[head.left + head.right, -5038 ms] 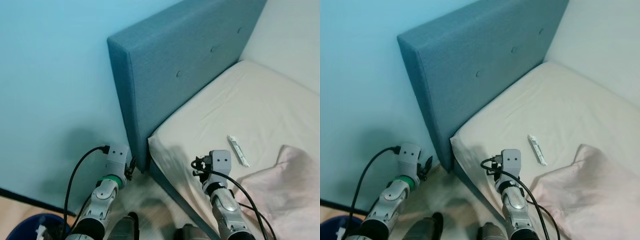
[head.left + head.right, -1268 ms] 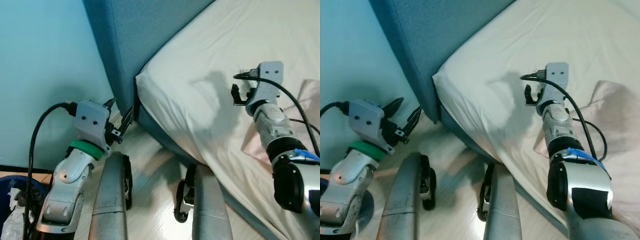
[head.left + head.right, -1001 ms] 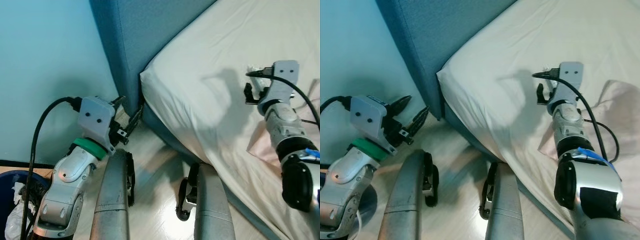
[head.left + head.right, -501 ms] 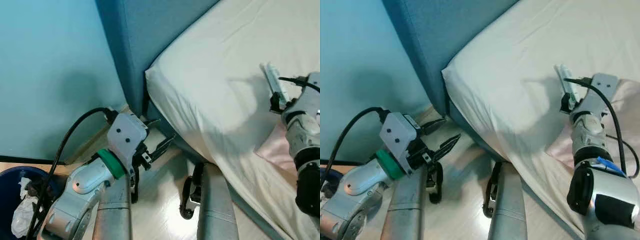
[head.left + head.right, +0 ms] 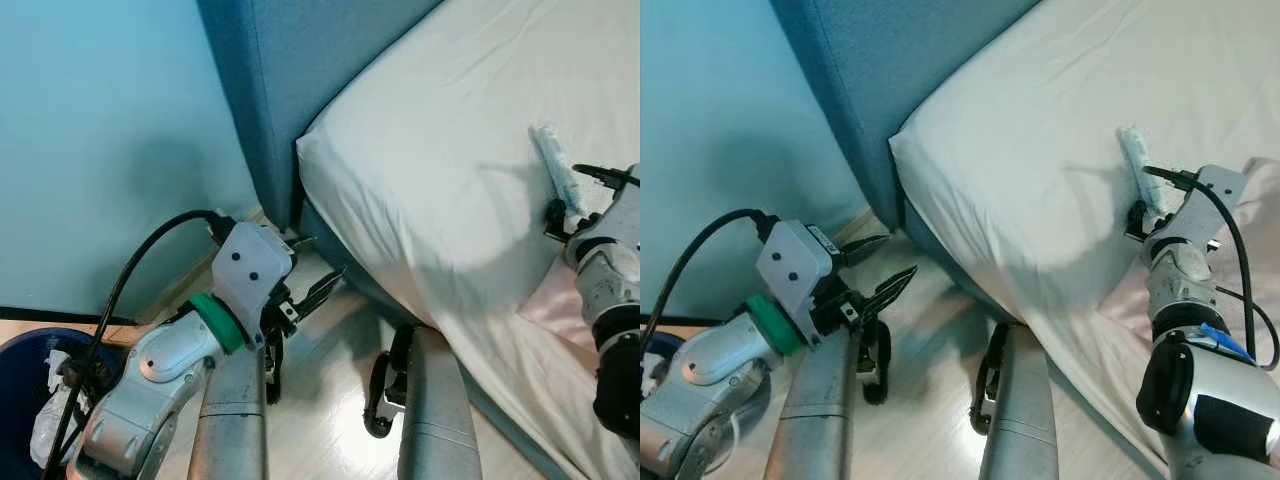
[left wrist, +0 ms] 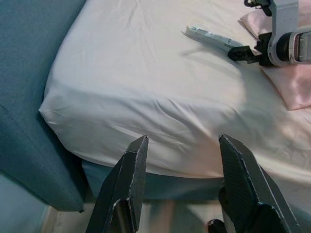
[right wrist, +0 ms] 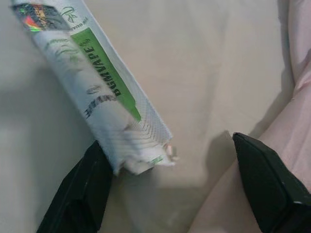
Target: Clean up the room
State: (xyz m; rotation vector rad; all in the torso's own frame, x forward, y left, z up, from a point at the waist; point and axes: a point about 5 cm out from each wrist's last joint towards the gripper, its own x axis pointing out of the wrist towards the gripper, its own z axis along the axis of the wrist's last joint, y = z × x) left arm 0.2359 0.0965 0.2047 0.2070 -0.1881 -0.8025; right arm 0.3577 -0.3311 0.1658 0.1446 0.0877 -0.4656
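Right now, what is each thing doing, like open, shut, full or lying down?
Wrapper: lying flat on the bed sheet, torn end between the right pincer's fingers.
Right pincer: open, not yet closed.
Left pincer: open, empty, beside the bed.
Blue bin: holds crumpled trash.
Pink cloth: lying rumpled on the bed.

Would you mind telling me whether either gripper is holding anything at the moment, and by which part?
Nothing is held. The right gripper is open around the torn end of the wrapper on the bed; the left gripper hangs open.

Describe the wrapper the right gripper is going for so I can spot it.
On the cream bed sheet, look beside the pink pillow, just ahead of the right gripper. The wrapper is a long white packet with a green stripe, the one loose item there.
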